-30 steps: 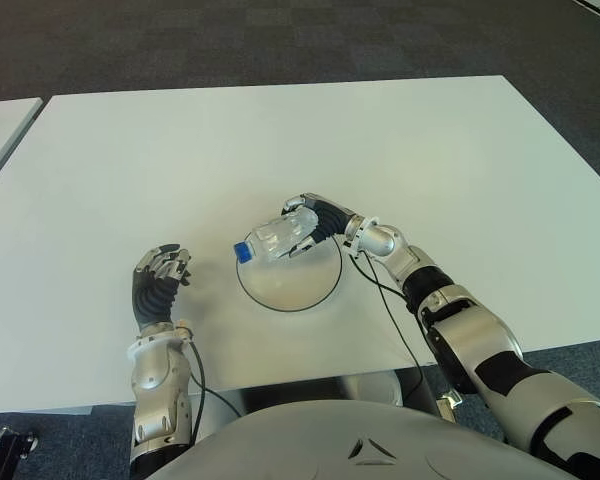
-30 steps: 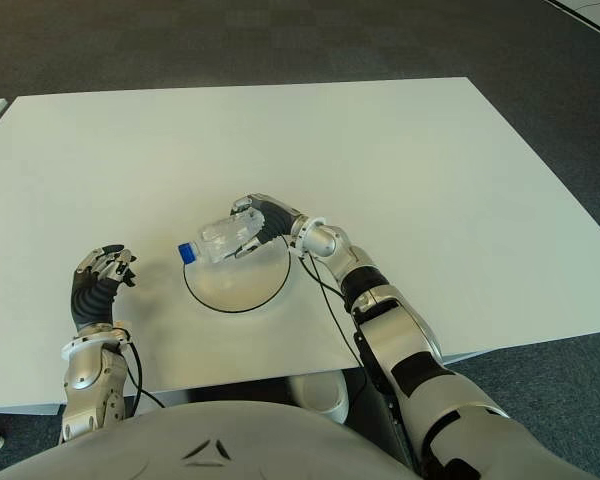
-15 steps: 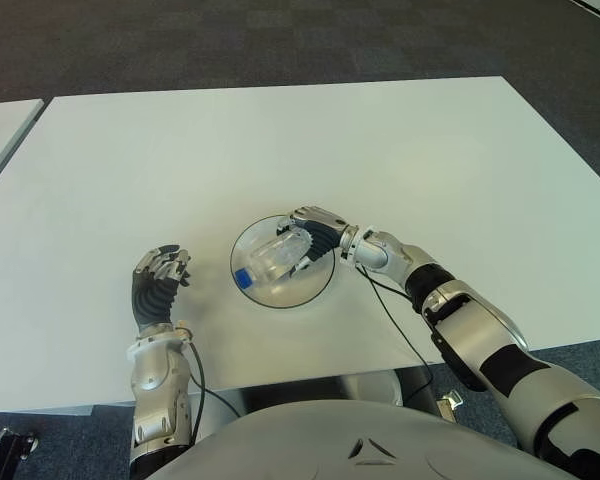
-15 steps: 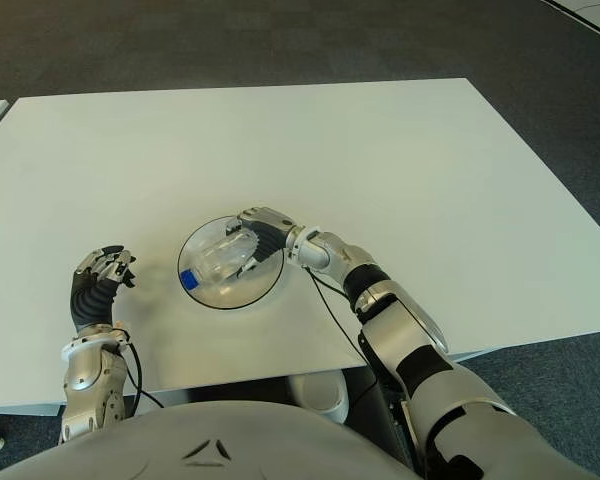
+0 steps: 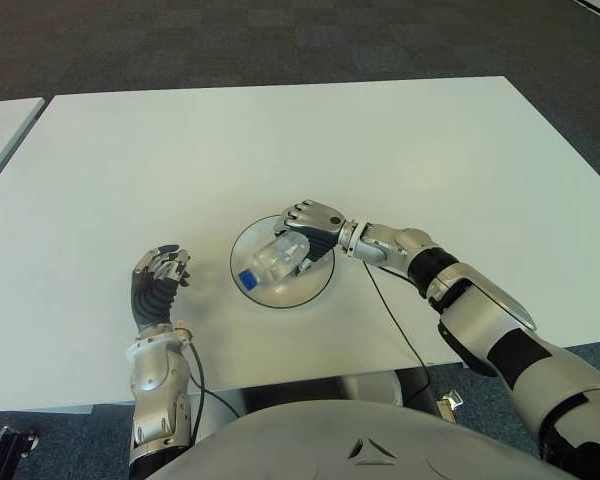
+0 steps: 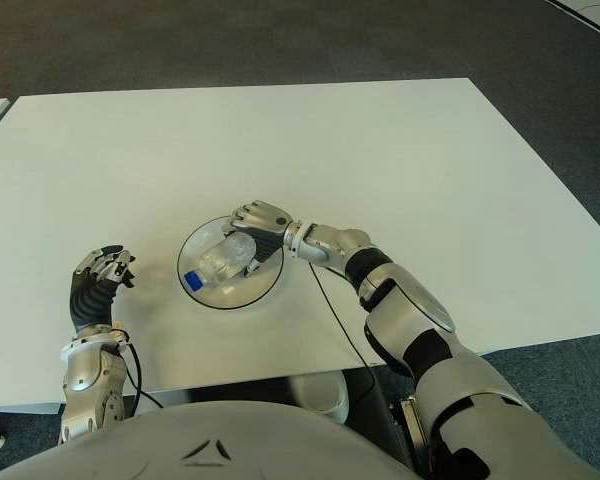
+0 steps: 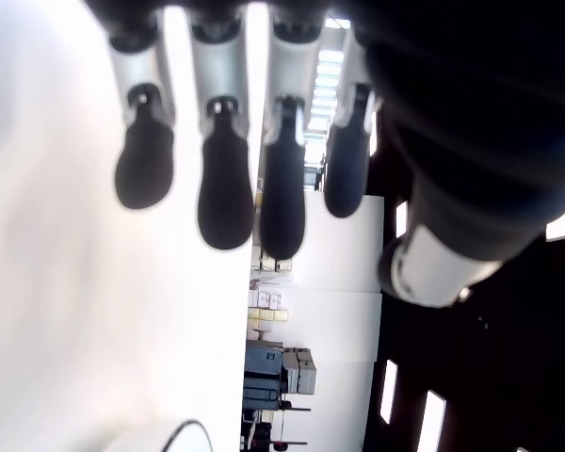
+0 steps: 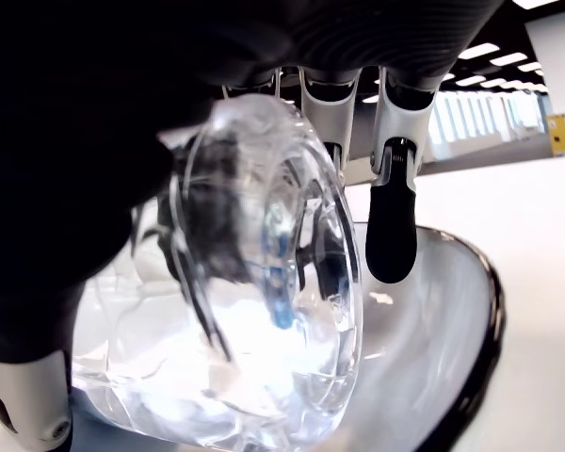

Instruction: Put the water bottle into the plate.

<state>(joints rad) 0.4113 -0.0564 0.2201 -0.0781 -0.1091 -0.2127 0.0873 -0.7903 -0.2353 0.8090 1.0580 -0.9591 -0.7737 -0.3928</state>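
Observation:
A clear water bottle (image 5: 276, 260) with a blue cap (image 5: 247, 279) lies on its side inside the shallow dark-rimmed plate (image 5: 311, 287), cap pointing toward me. My right hand (image 5: 302, 232) covers the bottle's far end, its fingers (image 8: 392, 226) curled over the bottle (image 8: 264, 282) and the thumb on the other side. The right wrist view has the bottle's base close up, down in the plate (image 8: 485, 311). My left hand (image 5: 159, 279) shows to the left of the plate, fingers (image 7: 226, 188) relaxed and holding nothing.
The plate sits near the front middle of a wide white table (image 5: 430, 150). A second white table (image 5: 0, 125) begins at the far left. A thin black cable (image 5: 390, 320) trails from my right wrist to the front edge. Dark carpet surrounds the table.
My right hand carried the bottle from above the plate's far rim down into the plate. The bottle now lies lower and nearer to me, and the hand has rolled over on top of it.

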